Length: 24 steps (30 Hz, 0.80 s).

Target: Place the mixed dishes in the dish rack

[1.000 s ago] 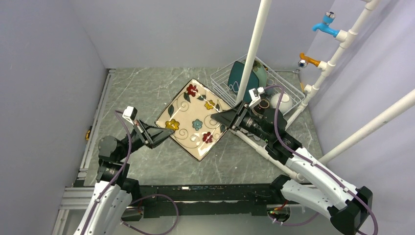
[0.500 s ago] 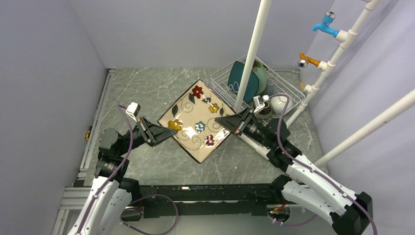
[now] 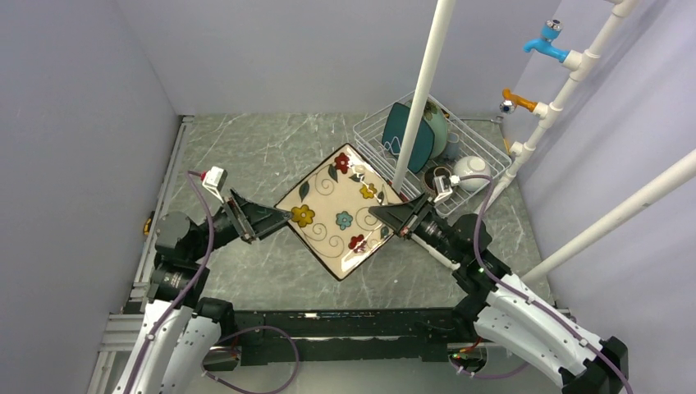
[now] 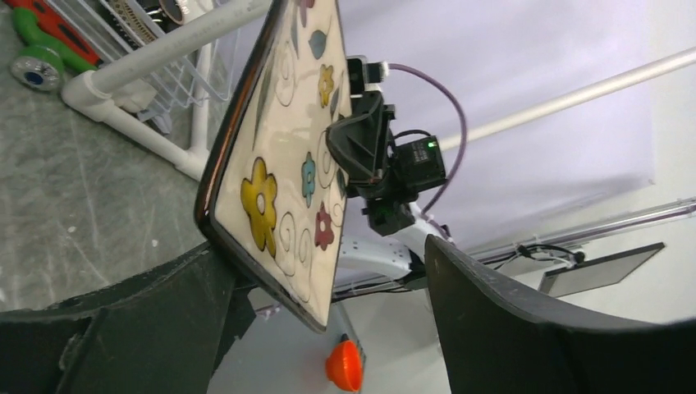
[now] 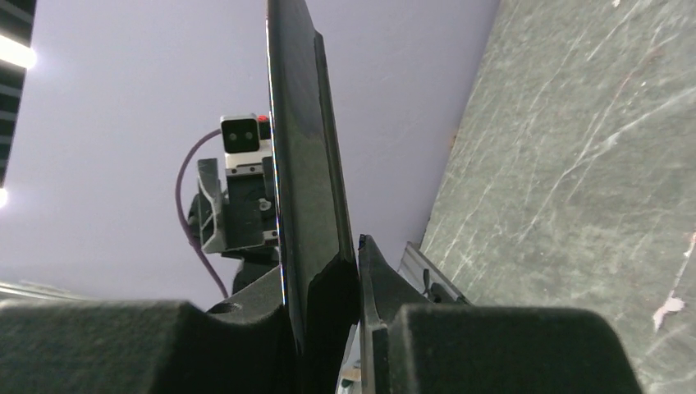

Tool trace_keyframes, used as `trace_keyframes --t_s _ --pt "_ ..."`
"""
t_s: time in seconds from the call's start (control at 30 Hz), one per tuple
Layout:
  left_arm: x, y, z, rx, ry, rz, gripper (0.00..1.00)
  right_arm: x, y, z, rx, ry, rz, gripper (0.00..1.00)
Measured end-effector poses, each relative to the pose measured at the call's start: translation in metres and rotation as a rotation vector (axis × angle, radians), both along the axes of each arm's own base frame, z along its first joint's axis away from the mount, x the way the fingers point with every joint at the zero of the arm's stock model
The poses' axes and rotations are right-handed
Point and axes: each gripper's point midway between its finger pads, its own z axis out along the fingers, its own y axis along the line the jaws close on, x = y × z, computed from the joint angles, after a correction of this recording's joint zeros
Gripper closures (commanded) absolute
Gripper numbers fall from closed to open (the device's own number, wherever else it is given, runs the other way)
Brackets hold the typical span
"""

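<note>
Pale lavender walls are enclosing the workspace on three sides: a left wall (image 3: pixel 82 123), a back wall (image 3: pixel 287 49) and a right wall (image 3: pixel 632 139), all plain and evenly lit. A grey-green marbled tabletop (image 3: pixel 238 156) with white veins is stretching between them and catching a soft sheen. A white pipe frame (image 3: pixel 423 90) is rising from the right part of the surface, with a slanted pipe (image 3: pixel 624 212) crossing in front of the right wall, and it is carrying a blue tap (image 3: pixel 545 45) and an orange tap (image 3: pixel 519 102). An aluminium rail (image 3: pixel 168 172) is running along the tabletop's left edge. In the right wrist view a bright strip light (image 5: pixel 15 51) is glowing at the upper left.
</note>
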Motion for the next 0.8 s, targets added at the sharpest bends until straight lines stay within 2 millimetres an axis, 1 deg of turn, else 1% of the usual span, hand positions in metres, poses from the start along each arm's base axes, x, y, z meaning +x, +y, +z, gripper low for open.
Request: trace_keyframes --t_s 0.1,0.17,0.23,0.33,0.43,0.57,0.67,0.73,0.8 --pt "0.002 0.003 -0.002 0.053 -0.004 0.029 0.08 -0.001 -0.006 0.0 -0.045 -0.006 -0.025 1.0" --pt "0.005 0.007 -0.005 0.112 0.0 0.075 0.07 -0.001 -0.01 0.005 -0.099 -0.003 -0.041 1.0" --pt "0.012 0.017 -0.005 0.187 -0.005 0.153 0.06 0.0 -0.016 0.012 -0.177 -0.018 -0.07 1.0" --pt "0.023 0.038 0.007 0.305 -0.064 0.306 0.06 0.001 -0.029 0.013 -0.29 -0.024 -0.113 1.0" --pt "0.034 0.061 0.009 0.424 -0.098 0.44 0.06 0.0 -0.042 0.004 -0.404 -0.009 -0.145 1.0" --pt "0.047 0.081 -0.003 0.567 -0.092 0.525 0.07 -0.006 -0.058 -0.015 -0.544 0.023 -0.157 1.0" --pt "0.058 0.086 -0.009 0.632 -0.081 0.538 0.07 -0.015 -0.071 -0.028 -0.647 0.049 -0.146 1.0" --pt "0.065 0.087 -0.009 0.654 -0.079 0.538 0.07 -0.021 -0.081 -0.032 -0.708 0.06 -0.147 1.0" --pt "0.071 0.086 -0.008 0.67 -0.08 0.534 0.07 -0.028 -0.093 -0.031 -0.768 0.071 -0.152 1.0"
